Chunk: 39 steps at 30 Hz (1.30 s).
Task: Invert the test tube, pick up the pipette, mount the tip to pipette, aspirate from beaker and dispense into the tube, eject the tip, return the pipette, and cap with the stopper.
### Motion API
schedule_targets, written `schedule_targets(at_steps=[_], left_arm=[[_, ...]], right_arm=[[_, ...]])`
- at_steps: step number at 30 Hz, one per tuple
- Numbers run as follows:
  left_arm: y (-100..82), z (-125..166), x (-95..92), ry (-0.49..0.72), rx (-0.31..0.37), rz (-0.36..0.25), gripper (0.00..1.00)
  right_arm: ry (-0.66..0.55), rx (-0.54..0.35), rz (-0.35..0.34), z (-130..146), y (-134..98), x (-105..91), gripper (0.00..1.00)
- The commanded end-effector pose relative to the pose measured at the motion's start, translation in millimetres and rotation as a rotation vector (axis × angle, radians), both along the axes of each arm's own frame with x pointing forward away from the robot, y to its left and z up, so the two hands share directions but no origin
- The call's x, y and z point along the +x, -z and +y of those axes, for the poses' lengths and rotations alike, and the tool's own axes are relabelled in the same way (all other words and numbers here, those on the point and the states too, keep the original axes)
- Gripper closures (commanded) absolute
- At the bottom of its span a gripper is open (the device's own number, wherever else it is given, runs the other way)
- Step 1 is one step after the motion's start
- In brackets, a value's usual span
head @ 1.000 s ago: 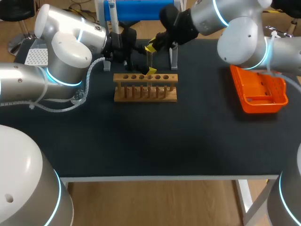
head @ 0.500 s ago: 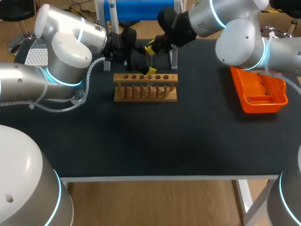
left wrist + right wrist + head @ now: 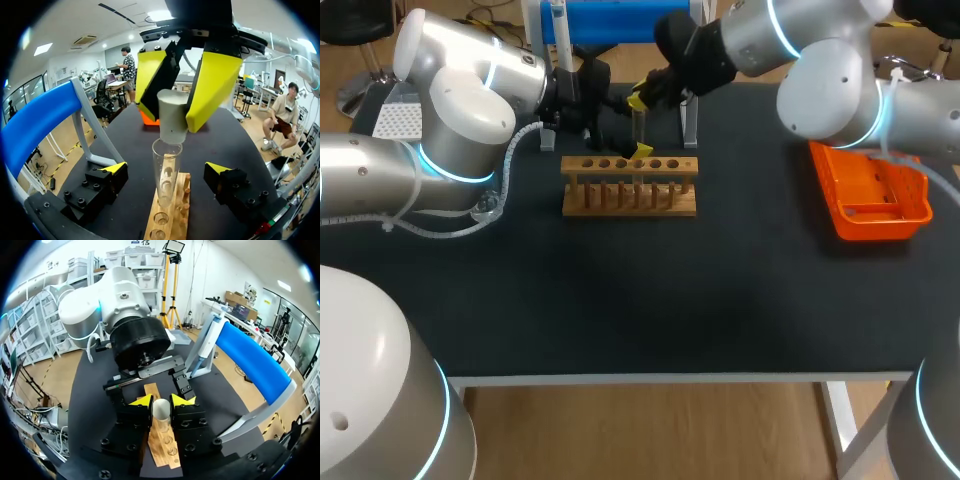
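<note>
Dark tabletop (image 3: 720, 300): your right gripper (image 3: 161, 401) is pinching the stopper (image 3: 172, 117) just above the tube (image 3: 167, 150), your left gripper (image 3: 167, 169) is gaping wide; seemingly only capping remains.

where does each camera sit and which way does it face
head: above and behind, looking down on the table; both arms show, over the rack.
left wrist: on the left arm, facing the tube inside the open left end effector.
right wrist: on the right arm, facing the left arm; right end effector shut on the stopper.
shared: both wrist views show stopper and rack.
</note>
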State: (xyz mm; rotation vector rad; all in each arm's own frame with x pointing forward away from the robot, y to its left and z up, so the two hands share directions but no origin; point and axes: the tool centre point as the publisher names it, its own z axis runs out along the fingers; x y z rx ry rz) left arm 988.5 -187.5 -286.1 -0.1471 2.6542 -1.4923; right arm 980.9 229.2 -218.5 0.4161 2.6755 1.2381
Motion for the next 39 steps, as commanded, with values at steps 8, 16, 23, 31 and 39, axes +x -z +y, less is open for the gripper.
schedule_targets(at_steps=[8,16,23,31,39], left_arm=[[0.0,0.4,0.3,0.002,0.000,0.000,0.00],[0.0,0.4,0.3,0.002,0.000,0.000,0.00],[0.0,0.4,0.3,0.002,0.000,0.000,0.00],[0.0,0.4,0.3,0.002,0.000,0.000,0.00],[0.0,0.4,0.3,0.002,0.000,0.000,0.00]], right_arm=[[0.006,-0.016,0.010,0.2,7.2,2.2,1.00],[0.007,-0.032,0.018,-0.6,12.3,1.7,1.00],[0.017,-0.017,0.016,-0.5,8.2,2.8,1.00],[0.025,0.002,0.006,1.1,3.2,6.0,1.00],[0.022,-0.009,0.010,1.2,9.4,6.2,1.00]])
